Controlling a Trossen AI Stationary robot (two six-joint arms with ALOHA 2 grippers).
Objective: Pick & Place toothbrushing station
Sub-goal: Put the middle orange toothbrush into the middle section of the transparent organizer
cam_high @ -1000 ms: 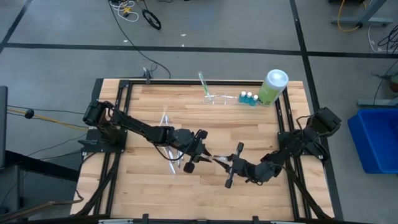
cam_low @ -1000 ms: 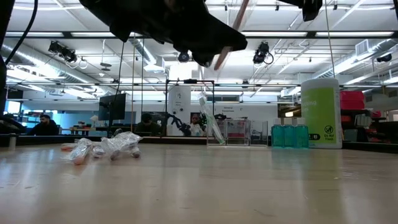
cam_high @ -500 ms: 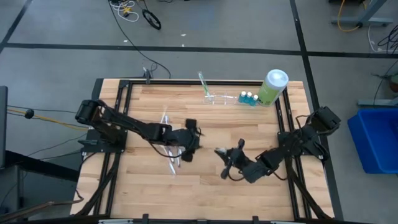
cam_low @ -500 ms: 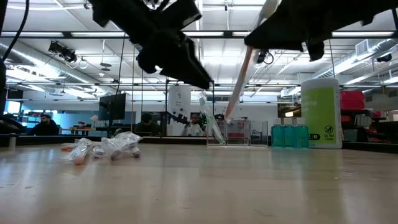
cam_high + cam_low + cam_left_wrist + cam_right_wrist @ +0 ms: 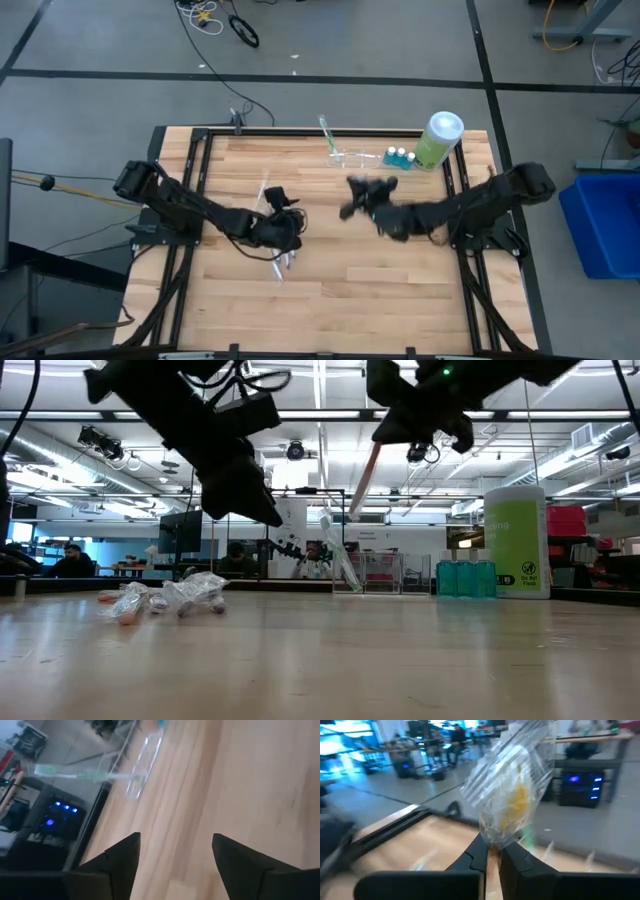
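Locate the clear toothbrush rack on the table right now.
In the high view the rack sits at the table's far edge, right of centre, beside the small white-capped bottles and the green bottle.

Lt-green bottle (image 5: 436,143) w/ white cap; white-capped minis (image 5: 399,157)

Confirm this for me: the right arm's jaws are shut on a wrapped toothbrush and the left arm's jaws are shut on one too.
Half right. The right gripper is shut on a wrapped toothbrush, as the right wrist view shows. The left gripper is not: the left wrist view shows its jaws apart with only bare table between them, holding nothing.
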